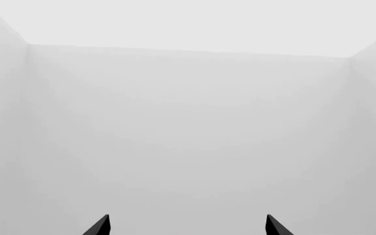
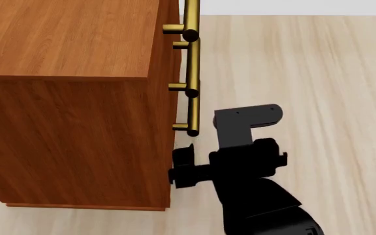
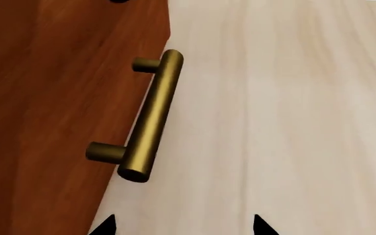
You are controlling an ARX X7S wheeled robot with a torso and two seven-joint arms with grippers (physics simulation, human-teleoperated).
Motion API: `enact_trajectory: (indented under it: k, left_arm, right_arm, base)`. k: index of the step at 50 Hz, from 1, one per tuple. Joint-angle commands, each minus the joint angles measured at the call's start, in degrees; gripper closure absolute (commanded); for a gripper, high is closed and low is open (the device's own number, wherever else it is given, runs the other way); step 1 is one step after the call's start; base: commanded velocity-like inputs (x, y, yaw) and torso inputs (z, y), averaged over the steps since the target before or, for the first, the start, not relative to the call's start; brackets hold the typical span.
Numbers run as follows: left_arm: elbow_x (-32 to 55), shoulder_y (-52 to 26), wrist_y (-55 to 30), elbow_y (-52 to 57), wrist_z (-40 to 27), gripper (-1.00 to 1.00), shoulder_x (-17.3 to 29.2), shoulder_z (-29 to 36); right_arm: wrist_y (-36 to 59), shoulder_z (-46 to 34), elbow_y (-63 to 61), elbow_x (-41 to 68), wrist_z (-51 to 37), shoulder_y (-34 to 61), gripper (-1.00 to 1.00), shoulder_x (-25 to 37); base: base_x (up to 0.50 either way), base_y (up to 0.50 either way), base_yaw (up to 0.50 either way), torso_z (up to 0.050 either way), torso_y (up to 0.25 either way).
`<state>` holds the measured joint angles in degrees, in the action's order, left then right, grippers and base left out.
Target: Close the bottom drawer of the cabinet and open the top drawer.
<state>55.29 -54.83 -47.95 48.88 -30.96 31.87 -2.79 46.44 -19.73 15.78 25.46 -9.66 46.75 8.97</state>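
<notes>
- The boxy reddish-brown wood-grain cabinet (image 2: 70, 98) is sitting at ten o'clock in the head view, its brass bar handles (image 2: 193, 63) running twelve-to-six.
- The black right gripper (image 2: 182, 166), released, is hovering just beside the drawer fronts.
- The left gripper (image 1: 186, 226), fingers parted, is facing blank white walls.
- Pale wooden flooring (image 2: 305, 73) is stretching rightward.

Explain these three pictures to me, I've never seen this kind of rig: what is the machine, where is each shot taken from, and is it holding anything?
It is a simulated two-armed wheeled robot. The head view looks down on a wooden cabinet with brass handles along its front and the black right arm beside it on a pale floor. The right wrist view looks past the open right claw at one handle, not touching it. The left wrist view shows the open left claw facing blank white walls. Nothing is held.
</notes>
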Motion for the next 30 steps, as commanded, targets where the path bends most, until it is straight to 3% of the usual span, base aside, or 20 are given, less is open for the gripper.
enact_trajectory:
  k: [1,30]
  left_arm:
    - [0.74,-0.57,-0.10,0.17,-0.56,-1.00,-0.11,0.31]
    - [3.89,-1.23,0.17,0.78,-2.04,-1.00,0.65,-1.21]
  right_arm:
    - [4.45,1.05,-11.05,6.42,-4.48,-3.03,-1.00,1.33]
    - [21.76,7.84,-31.78,12.97,-15.44,-3.08,-1.00,7.84]
  base:
    - [0.00,0.00,0.00,0.000,0.000]
    - [0.00,0.00,0.00,0.000,0.000]
